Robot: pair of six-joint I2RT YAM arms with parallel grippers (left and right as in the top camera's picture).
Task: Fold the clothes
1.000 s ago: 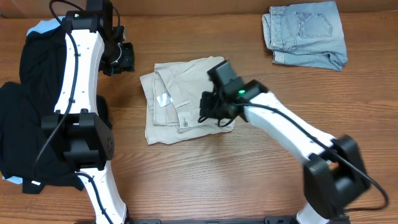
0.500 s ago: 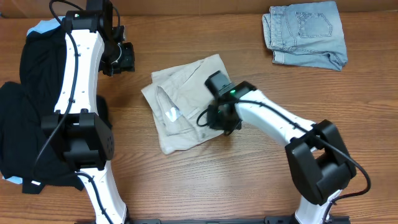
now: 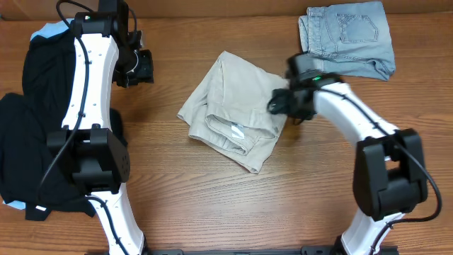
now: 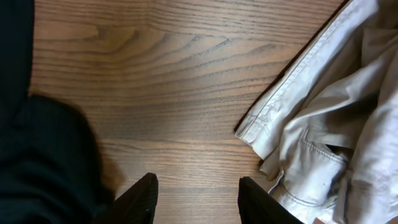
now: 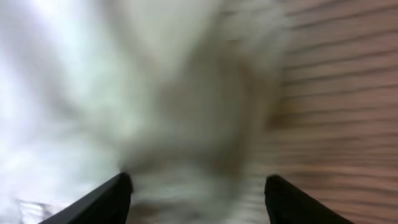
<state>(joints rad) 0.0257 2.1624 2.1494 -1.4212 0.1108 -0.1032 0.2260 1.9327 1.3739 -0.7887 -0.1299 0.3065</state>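
Shorts (image 3: 237,99) lie crumpled mid-desk (image 3: 212,205). Soft, light, floppy; best gripped at the stiffer stitched edge (image 4: 292,81). Right hand (image 5: 196,193) spread open over their right side. Left hand (image 4: 196,199) open, empty, apart.

Far right corner of the wooden table (image 3: 212,205), a pair of light-blue denim shorts (image 3: 347,37) lies folded, back pocket up. Along the left edge, black garments (image 3: 25,142) sit heaped in a dark pile, a scrap of pale blue cloth (image 3: 44,31) peeking out at its far end
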